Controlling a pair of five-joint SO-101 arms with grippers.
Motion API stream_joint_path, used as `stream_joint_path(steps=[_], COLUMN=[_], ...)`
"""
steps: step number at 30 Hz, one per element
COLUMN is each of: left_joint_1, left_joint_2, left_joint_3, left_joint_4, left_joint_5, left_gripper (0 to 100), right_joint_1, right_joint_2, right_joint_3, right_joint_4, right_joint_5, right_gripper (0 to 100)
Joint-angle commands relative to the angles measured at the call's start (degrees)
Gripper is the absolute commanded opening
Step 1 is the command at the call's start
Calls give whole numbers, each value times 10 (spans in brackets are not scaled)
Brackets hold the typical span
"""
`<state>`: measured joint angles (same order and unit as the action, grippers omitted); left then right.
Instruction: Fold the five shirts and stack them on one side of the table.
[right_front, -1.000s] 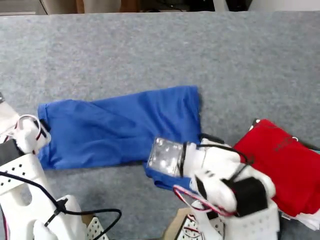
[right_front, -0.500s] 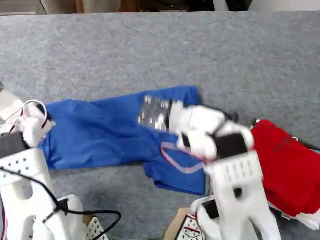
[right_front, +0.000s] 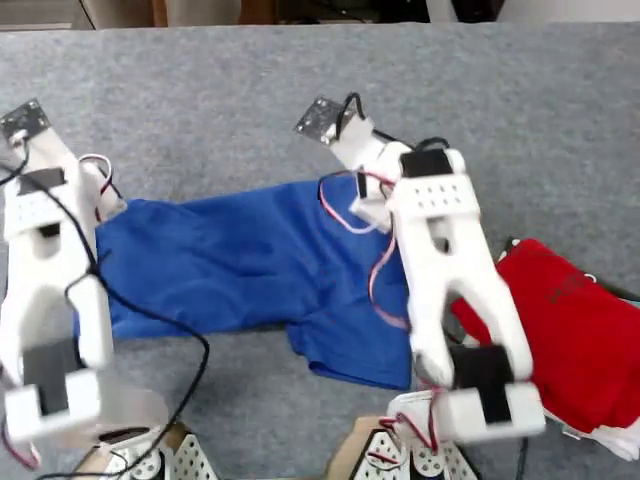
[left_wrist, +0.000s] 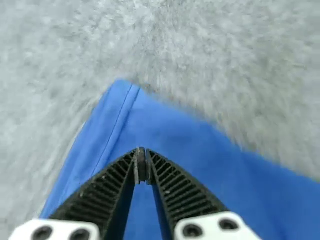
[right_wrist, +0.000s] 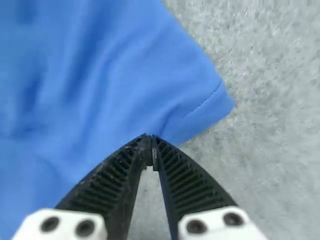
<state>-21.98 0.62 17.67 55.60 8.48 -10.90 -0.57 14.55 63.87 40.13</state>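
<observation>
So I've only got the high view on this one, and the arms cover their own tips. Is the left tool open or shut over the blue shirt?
Observer: Shut. In the left wrist view the left tool has its tips pressed together, just above the blue shirt near a hemmed corner. I can't tell whether any cloth is pinched.
Operator: And the other arm?
Observer: The right tool is shut too. Its tips sit right at the shirt's hem edge, where the blue meets the grey table.
</observation>
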Motion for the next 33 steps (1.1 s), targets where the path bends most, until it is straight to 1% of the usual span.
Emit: stream_joint_path(steps=[1, 3, 5, 8, 10, 18, 20, 25, 28, 33], left_joint_1=[3, -4, -26, -52, -57, -83, -81, -59, -40, -19], left_joint_2=[102, 162, 204, 241, 258, 251, 237, 193, 164, 112], left_joint_3=[-94, -131, -162, -192, -194, -198, -206, -245, -275, -312], left_joint_4=[-17, -16, -15, -14, -13, -10, 8, 71, 107, 171], left_joint_5=[0, 0, 4, 0, -1, -47, -55, -53, -52, -56], left_gripper=[19, 19, 19, 19, 19, 19, 19, 19, 19, 19], right_joint_1=[26, 36, 41, 53, 61, 74, 75, 59, 47, 35], right_joint_2=[82, 134, 183, 255, 293, 388, 400, 405, 405, 405], right_joint_3=[-73, -104, -137, -189, -220, -351, -390, -495, -563, -688], right_joint_4=[-31, -40, -40, -37, -36, 15, 32, 132, 202, 326], right_joint_5=[-30, -33, -32, -32, -32, -33, -33, -30, -3, 22], right_gripper=[5, 5, 5, 5, 5, 5, 5, 5, 5, 4])
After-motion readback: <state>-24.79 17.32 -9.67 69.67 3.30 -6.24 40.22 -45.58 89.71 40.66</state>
